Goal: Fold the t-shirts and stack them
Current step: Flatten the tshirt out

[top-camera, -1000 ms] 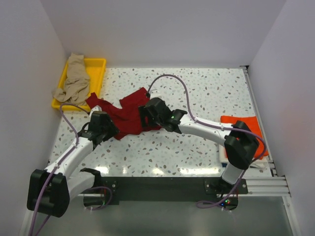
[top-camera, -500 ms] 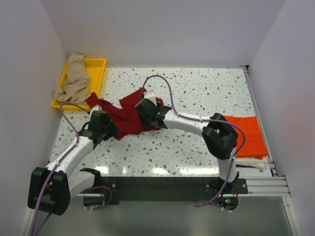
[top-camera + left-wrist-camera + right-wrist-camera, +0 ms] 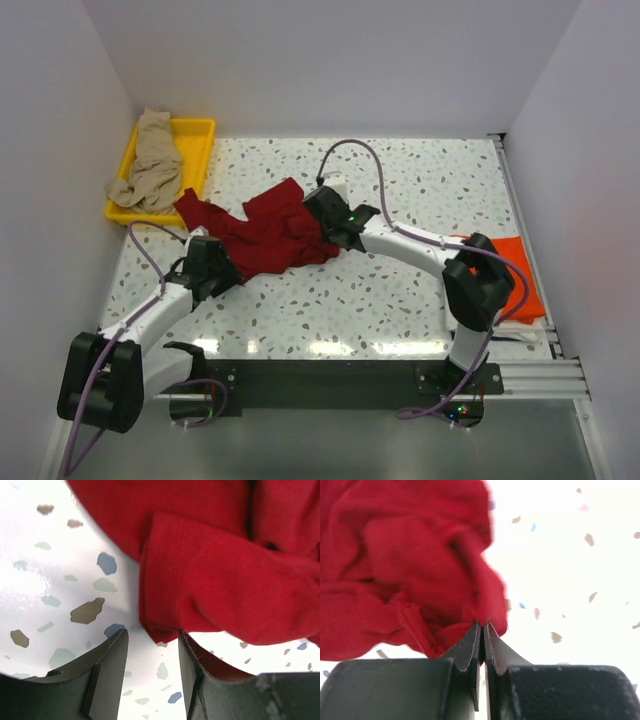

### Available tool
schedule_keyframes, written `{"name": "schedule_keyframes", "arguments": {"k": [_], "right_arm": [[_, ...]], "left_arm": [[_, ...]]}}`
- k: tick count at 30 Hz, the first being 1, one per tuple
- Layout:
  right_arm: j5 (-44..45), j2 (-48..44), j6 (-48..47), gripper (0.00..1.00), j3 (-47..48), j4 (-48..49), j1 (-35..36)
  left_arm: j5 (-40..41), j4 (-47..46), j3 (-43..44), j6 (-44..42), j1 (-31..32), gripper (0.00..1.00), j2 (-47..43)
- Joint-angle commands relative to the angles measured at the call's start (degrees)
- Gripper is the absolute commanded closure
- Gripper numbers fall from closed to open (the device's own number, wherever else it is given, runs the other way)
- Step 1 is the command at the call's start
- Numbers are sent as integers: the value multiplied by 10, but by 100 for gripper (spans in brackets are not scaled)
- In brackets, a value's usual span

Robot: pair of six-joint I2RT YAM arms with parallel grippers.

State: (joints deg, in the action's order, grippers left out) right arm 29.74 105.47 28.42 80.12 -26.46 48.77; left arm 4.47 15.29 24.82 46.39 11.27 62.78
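Near the middle of the worktop [image 3: 400, 290] the dark red t-shirt [image 3: 270, 235] lies crumpled, one sleeve reaching toward the yellow tray [image 3: 195, 145]. Right pincer [image 3: 482, 625]: clamped tight on a thin ridge of cloth at the shirt's far-right edge. Left pincer [image 3: 151, 635]: wide, jaws straddling the near hem, nothing gripped. Risks, as I judge them: the right pinch is shallow and may slip under tension. It may also hold two layers, so the shirt would not spread flat. My left jaws may close on bare worktop. Around: tan-beige t-shirt [image 3: 150, 165] heaped in the tray. Orange t-shirt [image 3: 527, 295] lies at right, with my right arm crossing above it; the elbow could drag it.
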Motion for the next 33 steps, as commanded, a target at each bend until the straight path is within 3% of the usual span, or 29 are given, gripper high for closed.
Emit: {"name": "schedule_keyframes", "arguments": {"k": [1, 11, 12, 13, 17, 27, 33], "right_arm": [[-18, -79, 15, 96, -44, 9, -40], [-70, -156, 26, 97, -140, 36, -115], [-74, -159, 25, 97, -144, 38, -129], [-79, -163, 25, 97, -147, 39, -136], [-106, -173, 21, 99, -143, 39, -167], [-122, -241, 3, 100, -74, -16, -249], [-141, -286, 1, 100, -11, -59, -307]], "left_arm": [[-17, -56, -21, 17, -5, 51, 13], [-42, -117, -17, 19, -5, 57, 74], [-42, -115, -14, 15, -5, 60, 79], [-42, -112, -9, 12, -5, 73, 79], [-28, -83, 26, -7, -5, 100, 59], [91, 121, 220, -71, -7, 100, -97], [109, 185, 348, -91, -9, 100, -120]]}}
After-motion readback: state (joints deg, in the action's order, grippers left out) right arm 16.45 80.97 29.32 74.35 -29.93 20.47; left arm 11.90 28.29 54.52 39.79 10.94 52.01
